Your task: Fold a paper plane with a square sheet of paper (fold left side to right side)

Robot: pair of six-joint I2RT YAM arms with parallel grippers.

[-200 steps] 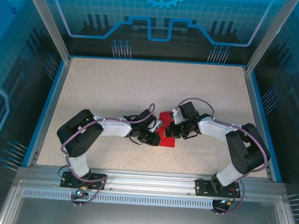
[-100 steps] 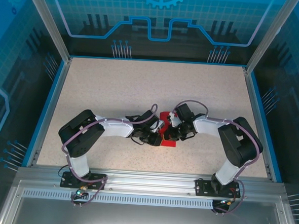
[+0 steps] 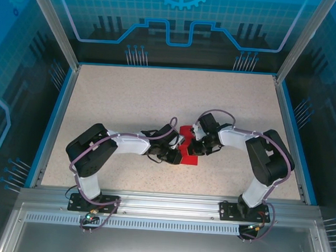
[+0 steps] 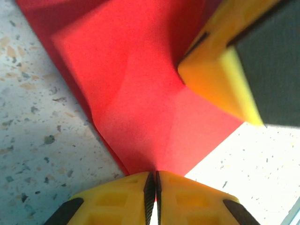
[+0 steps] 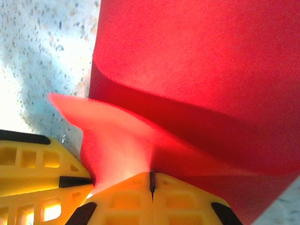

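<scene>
We note the red sheet (image 3: 189, 159) at mid-counter (image 3: 129, 101), lying between the two tools, partly folded and bowed upward. What we can see of it has its long axis running far to near, slightly tilted, with both ends showing past the wrists. The left tool (image 4: 153, 185) is slightly open at a corner of the sheet. The right tool (image 5: 151, 185) is closed, gripping a raised fold. Compared with a second ago, the right arm has drawn its elbow inward and the sheet is in the same spot.

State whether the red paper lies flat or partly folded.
Partly folded: the red paper curves up off the table in a raised flap, not lying flat.
</scene>
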